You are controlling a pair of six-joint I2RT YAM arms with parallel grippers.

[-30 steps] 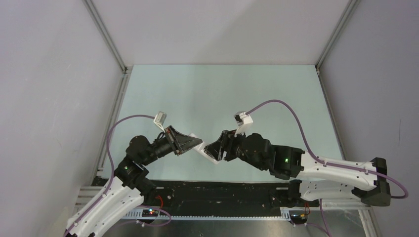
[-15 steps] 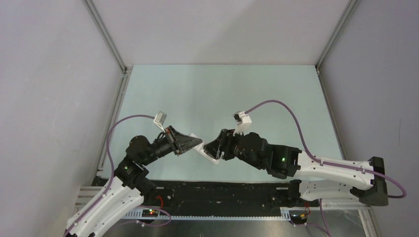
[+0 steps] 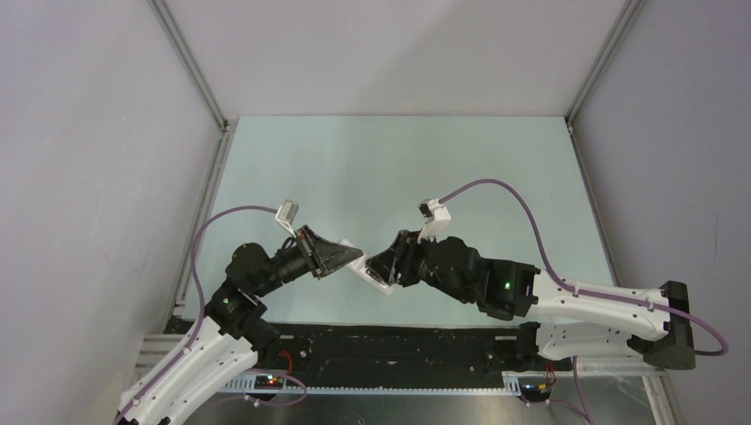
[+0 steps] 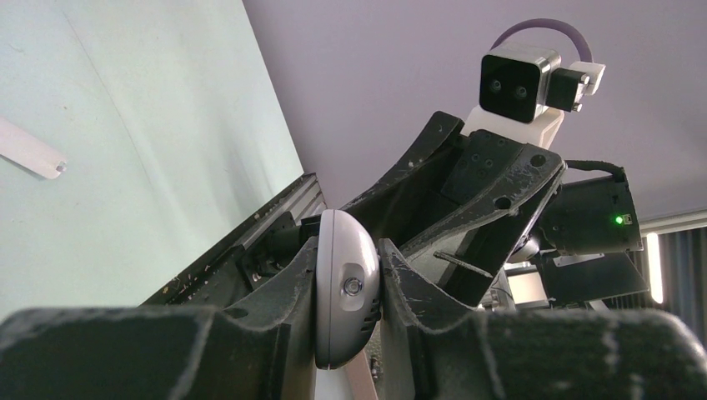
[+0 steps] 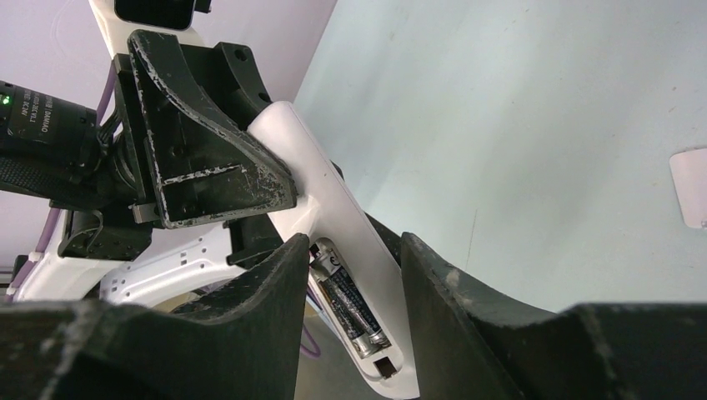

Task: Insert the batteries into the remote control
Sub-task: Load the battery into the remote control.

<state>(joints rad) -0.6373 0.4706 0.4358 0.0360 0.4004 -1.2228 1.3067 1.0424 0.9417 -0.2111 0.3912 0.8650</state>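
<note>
Two arms meet over the table (image 3: 398,168). The left gripper (image 4: 346,279) is clamped tight on one rounded end of the remote (image 5: 333,200), holding it above the surface. The right gripper (image 5: 350,250) faces it from the opposite side, fingers straddling the remote's other end; whether they pinch it or only flank it cannot be told. Between those fingers the battery bay lies open, two dark batteries (image 5: 350,304) seated inside. A small white cover (image 5: 690,187) rests on the table, well apart from both grippers.
</note>
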